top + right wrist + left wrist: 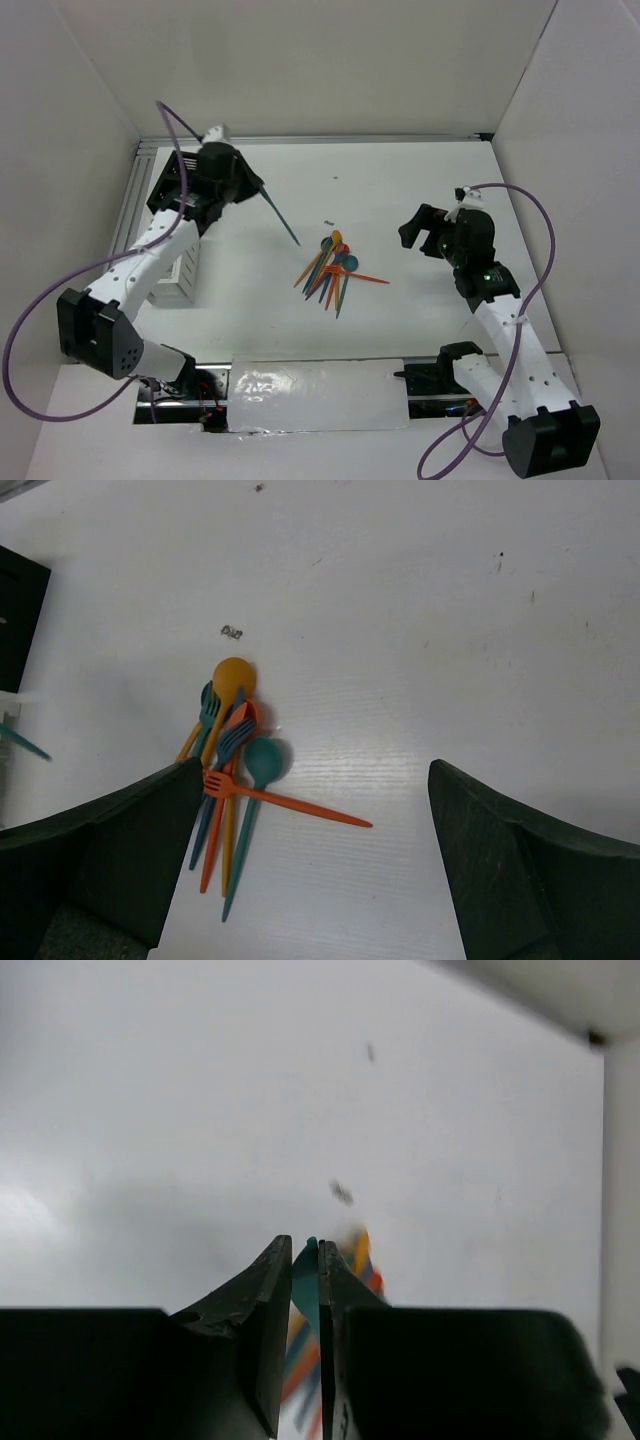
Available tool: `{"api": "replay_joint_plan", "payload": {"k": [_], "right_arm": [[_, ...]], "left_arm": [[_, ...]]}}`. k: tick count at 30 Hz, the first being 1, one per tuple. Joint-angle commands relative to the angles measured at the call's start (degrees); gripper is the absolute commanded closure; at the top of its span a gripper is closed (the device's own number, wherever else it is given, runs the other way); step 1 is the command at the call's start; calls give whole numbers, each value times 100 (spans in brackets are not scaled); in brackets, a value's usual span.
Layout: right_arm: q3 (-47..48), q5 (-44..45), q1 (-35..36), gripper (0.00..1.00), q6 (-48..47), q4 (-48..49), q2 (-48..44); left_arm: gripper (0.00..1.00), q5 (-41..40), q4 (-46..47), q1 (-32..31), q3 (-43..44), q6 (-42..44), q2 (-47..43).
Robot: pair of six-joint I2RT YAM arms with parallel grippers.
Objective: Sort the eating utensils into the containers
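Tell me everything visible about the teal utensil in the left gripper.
The teal utensil is thin and slim, plastic by its look. The left gripper pinches one end between its fingers; the rest juts out free, slanting toward the utensil pile mid-table, apart from it. Spoon or fork cannot be told, nor whether its tip touches the table.

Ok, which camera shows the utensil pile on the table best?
Right wrist: the utensil pile lies close and sharp, spoons and forks distinguishable. Top external shows it whole but small. Left wrist shows only a blurred sliver behind the left gripper and its held teal utensil.
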Motion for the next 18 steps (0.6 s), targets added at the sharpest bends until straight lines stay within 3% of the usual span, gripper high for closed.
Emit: {"api": "replay_joint_plan", "payload": {"k": [1,2,4,7,8,9,14,18], "right_arm": [[234,-41,-10,0,107,427,87],[234,-41,-10,0,142,480,131],[286,21,-1,0,169,655,227],[347,74,-1,0,186,840,456],[426,74,16,0,204,928,526],[427,74,-1,0,213,981,683],[830,135,-1,0,195,1324,1237],[1007,284,7,0,108,1517,1589]], "left_arm": [[85,-244,1441,714,299,2028,-359],[85,-78,1625,1362,352,2387,-369],[85,389,2003,1589,622,2662,-299],[85,732,2425,2701,992,3180,-141],[85,794,2531,2643,1063,3364,-18],[85,890,2680,3156,1099,3453,44],[83,1084,3594,3793,1397,3962,666],[83,1259,4095,3934,1890,4542,1299]]}}
